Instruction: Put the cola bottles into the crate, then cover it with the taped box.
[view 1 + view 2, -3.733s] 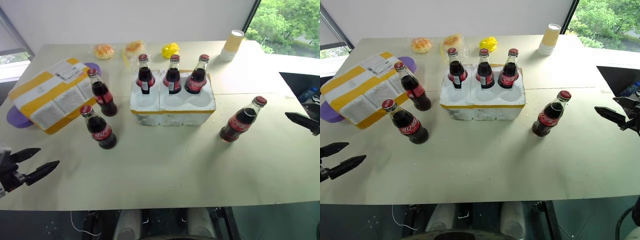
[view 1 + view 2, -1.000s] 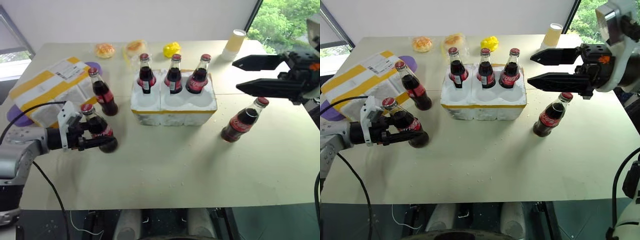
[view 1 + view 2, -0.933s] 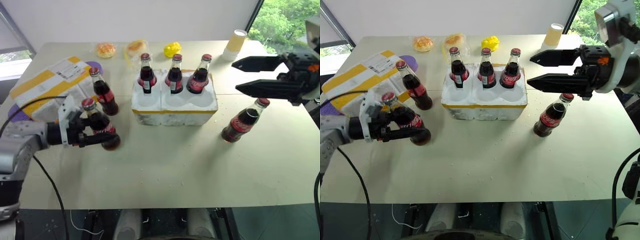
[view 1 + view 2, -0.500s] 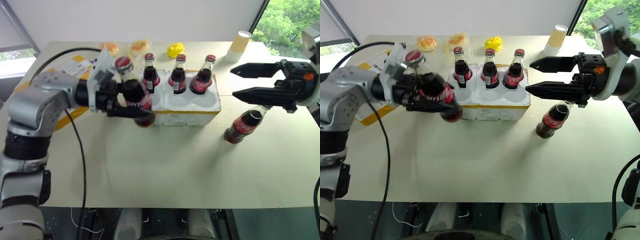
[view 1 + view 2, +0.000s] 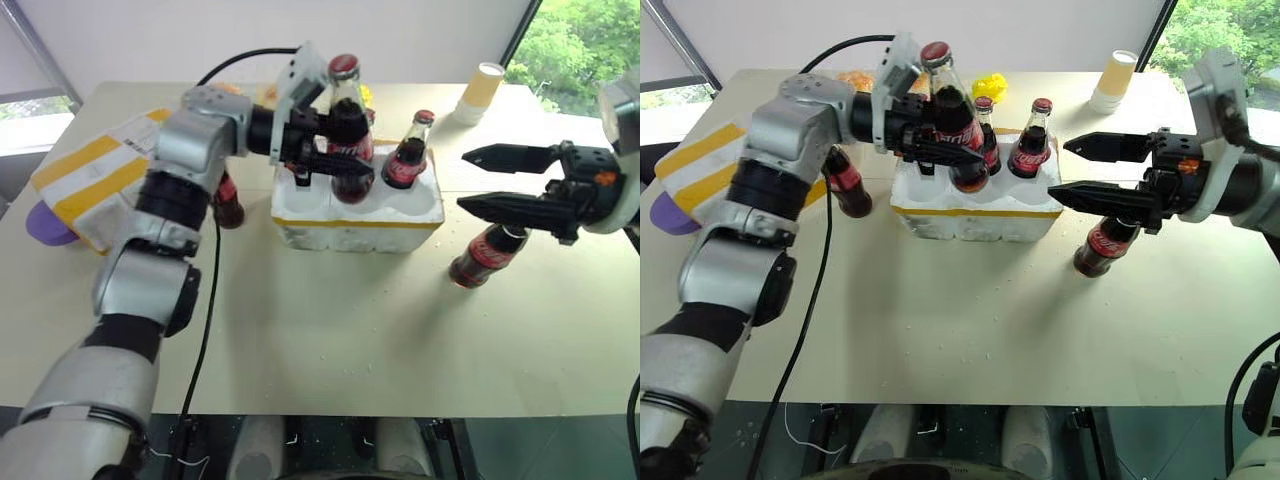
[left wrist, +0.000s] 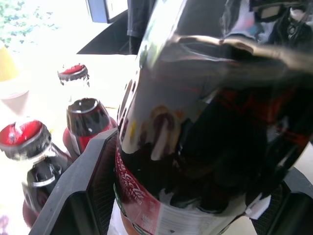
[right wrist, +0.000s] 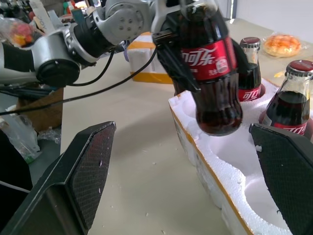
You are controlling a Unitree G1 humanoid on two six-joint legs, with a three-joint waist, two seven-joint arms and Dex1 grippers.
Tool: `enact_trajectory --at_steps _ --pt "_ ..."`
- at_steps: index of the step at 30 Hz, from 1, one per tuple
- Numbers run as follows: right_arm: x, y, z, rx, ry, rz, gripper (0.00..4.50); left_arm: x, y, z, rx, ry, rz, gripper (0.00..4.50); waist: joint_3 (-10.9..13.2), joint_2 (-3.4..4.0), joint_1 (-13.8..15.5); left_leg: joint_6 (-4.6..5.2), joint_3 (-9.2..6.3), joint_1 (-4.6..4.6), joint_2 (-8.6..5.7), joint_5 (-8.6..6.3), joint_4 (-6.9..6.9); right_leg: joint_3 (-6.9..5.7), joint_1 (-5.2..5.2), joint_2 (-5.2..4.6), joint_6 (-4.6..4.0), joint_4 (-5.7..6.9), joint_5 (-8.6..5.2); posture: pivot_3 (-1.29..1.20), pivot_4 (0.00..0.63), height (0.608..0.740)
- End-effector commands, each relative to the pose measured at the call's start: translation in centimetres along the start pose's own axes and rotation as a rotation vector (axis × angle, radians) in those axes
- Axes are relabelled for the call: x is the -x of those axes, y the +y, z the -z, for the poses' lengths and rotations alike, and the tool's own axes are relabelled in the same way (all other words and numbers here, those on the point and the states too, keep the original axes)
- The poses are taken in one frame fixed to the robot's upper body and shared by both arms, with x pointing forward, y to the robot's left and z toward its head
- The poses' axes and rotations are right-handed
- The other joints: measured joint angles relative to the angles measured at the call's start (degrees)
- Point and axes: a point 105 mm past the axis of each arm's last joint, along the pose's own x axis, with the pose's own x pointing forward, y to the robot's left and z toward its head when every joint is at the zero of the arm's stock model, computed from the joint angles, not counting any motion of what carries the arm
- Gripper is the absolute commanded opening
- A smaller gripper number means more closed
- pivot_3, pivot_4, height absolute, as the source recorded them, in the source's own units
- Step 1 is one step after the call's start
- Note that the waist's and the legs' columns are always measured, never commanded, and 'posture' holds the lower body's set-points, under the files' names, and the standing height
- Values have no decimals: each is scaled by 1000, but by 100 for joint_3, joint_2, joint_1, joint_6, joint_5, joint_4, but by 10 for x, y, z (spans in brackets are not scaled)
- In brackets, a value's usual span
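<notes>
While the near half of the table [image 5: 330, 350] lies bare right up to its front edge, the far half is crowded: the crate [image 5: 358, 212] sits mid-table towards the back, the taped box [image 5: 85, 185] lies at the left edge, and a paper cup [image 5: 478, 88] stands near the far right corner with wrapped snacks [image 5: 990, 86] along the back edge. The crate's long side runs parallel to the front edge, with bottles standing upright in its back row [image 5: 410, 152] and its front sockets [image 7: 230, 156] showing empty. The left gripper [image 5: 335, 150] is clamped on a cola bottle [image 5: 952, 120], held clear above the crate's middle, cap up and base tilted slightly away from the robot; in the right wrist view its base hangs just over the foam rim without touching. Another bottle [image 5: 845, 185] stands on the table between the box and the crate, partly hidden by the left arm. The right gripper [image 5: 1095, 170] hovers with fingers spread wide and empty, just right of the crate, above the neck of a bottle [image 5: 485, 255] standing beside the crate's right end.
</notes>
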Motion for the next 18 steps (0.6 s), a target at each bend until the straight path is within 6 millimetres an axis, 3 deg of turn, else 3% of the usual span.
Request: enact_trajectory --at_steps 1,12,17,18 --pt "3 7 -9 54 -48 13 4500 -5 4 -14 -92 4 13 2812 0 -1 -1 1 -1 -1 -1 -1 1 0 0 -1 1 0 1 0 150 740" --pt "-1 9 3 43 -38 41 4500 -28 -1 25 -22 73 51 2812 1 -2 -2 7 -4 -7 5 -4 4 1 -8 -2 2 1 2 0 150 740" --pt "-3 -4 8 64 -3 109 4500 -30 4 40 18 110 0 2812 1 -2 -3 8 -4 -14 3 -5 6 1 -11 -2 2 1 2 0 150 740" --pt "-3 -9 8 74 7 129 4500 -29 4 40 31 104 -5 3836 1 -2 -4 8 -4 -13 3 -5 7 1 -11 -2 3 1 2 0 150 740"
